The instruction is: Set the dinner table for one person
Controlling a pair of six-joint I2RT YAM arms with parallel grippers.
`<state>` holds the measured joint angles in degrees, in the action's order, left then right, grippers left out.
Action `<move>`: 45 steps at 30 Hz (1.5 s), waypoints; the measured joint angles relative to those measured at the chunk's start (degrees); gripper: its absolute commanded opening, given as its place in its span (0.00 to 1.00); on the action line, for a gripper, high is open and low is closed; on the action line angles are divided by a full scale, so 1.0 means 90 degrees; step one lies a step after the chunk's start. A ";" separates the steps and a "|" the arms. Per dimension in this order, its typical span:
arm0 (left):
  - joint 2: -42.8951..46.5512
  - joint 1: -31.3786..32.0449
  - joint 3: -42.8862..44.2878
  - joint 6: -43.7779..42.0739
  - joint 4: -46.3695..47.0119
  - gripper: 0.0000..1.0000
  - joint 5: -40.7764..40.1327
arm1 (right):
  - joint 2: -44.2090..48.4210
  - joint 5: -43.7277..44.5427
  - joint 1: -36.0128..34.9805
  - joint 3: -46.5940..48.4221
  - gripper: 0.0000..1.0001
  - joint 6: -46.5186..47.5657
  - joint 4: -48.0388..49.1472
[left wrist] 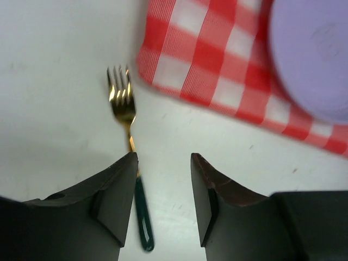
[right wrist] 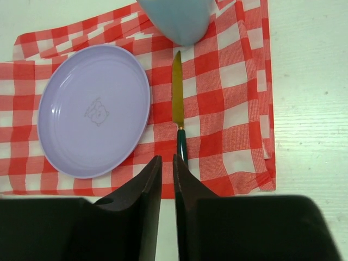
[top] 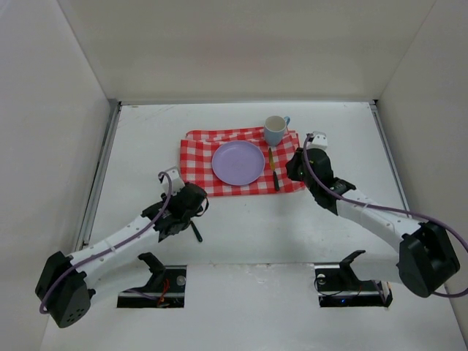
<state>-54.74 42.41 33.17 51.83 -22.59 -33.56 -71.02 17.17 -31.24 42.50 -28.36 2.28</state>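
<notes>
Left gripper (left wrist: 163,163): jaws released, wide gap, nothing held, table and the fork's green handle in the gap. Fork (left wrist: 122,100) lies flat on the table. Its gold tines sit ahead of the jaws, and the shaft runs back along the inner edge of the finger on the left of the wrist view. The green handle end is to the right of that finger; can't tell if the finger touches it. Red-and-white checked cloth (left wrist: 212,54) sits ahead and to the right of these jaws, its near edge just beside the tines and not touching. Lilac plate (right wrist: 95,111) rests on the cloth, ahead-left of the right jaws. Knife (right wrist: 178,103) is also on the cloth, just right of the plate and straight ahead of the right jaws. Its gold blade points away, and the green handle end is just beyond the tip of the finger on the right of that view. Blue cup (right wrist: 176,19) stands on the cloth at the far end of the knife, past the blade tip. Right gripper (right wrist: 167,163): jaws clenched to a thin slit, gripping nothing, tips over the cloth's near edge. The table is under everything, and the cloth sits about mid-table in the top view.
</notes>
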 measured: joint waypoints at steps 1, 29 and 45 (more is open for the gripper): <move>-0.0012 0.0170 0.0000 0.0245 -0.0350 0.41 -0.0010 | -0.0029 0.0007 -0.0015 -0.0041 0.22 -0.0027 0.0080; -0.1875 0.1620 0.0068 0.2854 -0.1496 0.28 -0.0134 | -0.0204 0.0017 -0.0163 -0.0119 0.38 -0.0141 0.0629; -0.1285 0.1280 -0.0357 0.2812 -0.1428 0.02 -0.0104 | -0.0202 -0.0007 -0.0163 -0.0119 0.46 -0.0138 0.0634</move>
<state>-66.30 53.93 29.95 77.14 -35.44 -34.50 -72.84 17.10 -32.71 41.43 -29.61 7.99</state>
